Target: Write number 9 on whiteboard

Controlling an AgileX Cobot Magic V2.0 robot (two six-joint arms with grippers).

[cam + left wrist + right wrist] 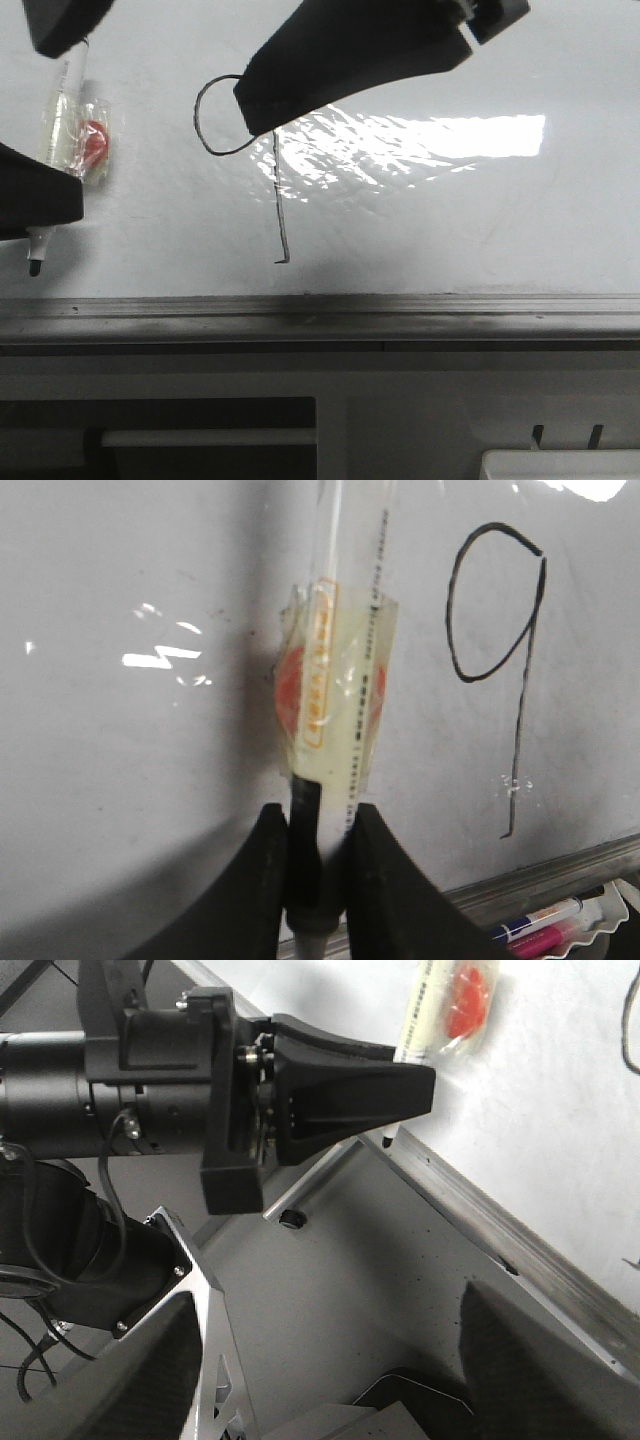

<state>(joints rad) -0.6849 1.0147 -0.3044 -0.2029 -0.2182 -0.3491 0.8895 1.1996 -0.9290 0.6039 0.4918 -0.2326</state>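
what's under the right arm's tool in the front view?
The whiteboard with the 9 on it: the right tool covers the loop's right side and the tail's top. The loop's left part and the lower tail, down to the hook, show.

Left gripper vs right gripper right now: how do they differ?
The left gripper is shut on a marker; the right gripper holds nothing, fingers wide apart. The left sits at the whiteboard edge, away from the number 9; the right hangs above the 9's loop. Both have black fingers.
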